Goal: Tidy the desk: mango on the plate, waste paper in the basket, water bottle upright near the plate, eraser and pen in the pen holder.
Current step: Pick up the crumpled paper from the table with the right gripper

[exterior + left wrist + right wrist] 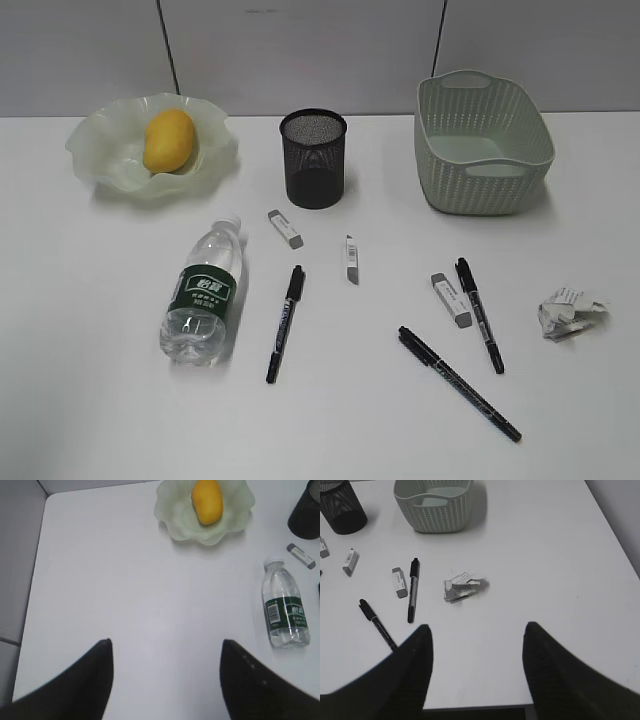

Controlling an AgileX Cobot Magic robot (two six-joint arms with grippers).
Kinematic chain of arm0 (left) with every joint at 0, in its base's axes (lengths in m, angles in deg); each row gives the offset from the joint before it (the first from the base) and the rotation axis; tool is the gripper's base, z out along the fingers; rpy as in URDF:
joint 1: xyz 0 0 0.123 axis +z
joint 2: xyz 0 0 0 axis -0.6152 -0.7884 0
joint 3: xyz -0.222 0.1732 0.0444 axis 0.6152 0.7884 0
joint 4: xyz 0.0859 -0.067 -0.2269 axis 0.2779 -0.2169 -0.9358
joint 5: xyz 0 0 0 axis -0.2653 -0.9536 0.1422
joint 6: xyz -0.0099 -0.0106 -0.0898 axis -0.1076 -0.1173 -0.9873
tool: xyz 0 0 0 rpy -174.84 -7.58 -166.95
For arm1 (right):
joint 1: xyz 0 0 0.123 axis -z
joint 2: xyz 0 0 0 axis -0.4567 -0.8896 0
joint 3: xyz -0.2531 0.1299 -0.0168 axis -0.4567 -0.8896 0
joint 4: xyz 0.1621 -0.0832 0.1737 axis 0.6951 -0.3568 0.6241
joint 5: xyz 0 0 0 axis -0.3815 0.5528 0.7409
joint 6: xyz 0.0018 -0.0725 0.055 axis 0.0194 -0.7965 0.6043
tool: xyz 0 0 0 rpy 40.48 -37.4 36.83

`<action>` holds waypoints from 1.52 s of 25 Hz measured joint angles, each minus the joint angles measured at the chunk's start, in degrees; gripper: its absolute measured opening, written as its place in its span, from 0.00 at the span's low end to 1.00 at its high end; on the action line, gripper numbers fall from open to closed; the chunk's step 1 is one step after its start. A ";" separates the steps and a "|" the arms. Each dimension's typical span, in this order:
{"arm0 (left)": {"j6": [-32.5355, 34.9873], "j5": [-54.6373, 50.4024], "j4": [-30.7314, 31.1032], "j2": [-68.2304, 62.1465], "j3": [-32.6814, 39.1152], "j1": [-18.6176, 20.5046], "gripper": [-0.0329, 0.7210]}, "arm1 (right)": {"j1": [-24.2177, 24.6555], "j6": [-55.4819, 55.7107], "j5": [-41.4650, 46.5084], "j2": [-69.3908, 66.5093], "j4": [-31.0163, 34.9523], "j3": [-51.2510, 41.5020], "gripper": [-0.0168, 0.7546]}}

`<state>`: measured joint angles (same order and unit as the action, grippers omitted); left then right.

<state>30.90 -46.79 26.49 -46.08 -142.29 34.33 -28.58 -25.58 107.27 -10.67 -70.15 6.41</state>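
Ahead of my right gripper (476, 650), jaws apart and empty, the small crumpled white waste paper (462, 586) lies nearest; my left gripper (166, 667) is open a little wider.

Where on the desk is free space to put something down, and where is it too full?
Free: the left strip below the plate, left of the bottle; also the right edge beyond the waste paper. Crowded: the middle, where pens and erasers lie below the pen holder and basket.
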 joint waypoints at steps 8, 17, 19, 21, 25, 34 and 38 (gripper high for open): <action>0.00 -0.23 -1.38 15.08 12.13 0.00 0.72 | 0.00 0.00 0.00 0.00 0.00 0.00 0.62; 0.00 -0.23 -3.66 29.98 24.59 0.00 0.72 | 0.00 0.00 0.00 0.00 0.00 0.00 0.62; 0.00 -0.30 -3.66 32.15 27.03 0.00 0.72 | 0.00 0.00 0.00 0.00 0.00 0.00 0.62; 0.00 -0.26 -3.68 34.09 29.22 0.00 0.72 | 0.00 0.00 0.00 0.00 0.00 0.00 0.62; 0.00 -0.26 -3.91 38.55 33.50 0.00 0.72 | 0.00 0.00 0.00 0.00 0.00 0.00 0.62; 0.00 5.34 -6.45 47.45 37.44 0.00 0.72 | 0.00 0.00 0.00 0.00 0.00 0.00 0.62; -0.18 8.18 -6.63 47.58 38.92 0.00 0.71 | 0.00 0.00 0.00 0.00 0.00 0.00 0.62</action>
<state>30.71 -38.61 19.86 1.51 -103.36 34.33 -28.58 -25.58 107.27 -10.67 -70.15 6.41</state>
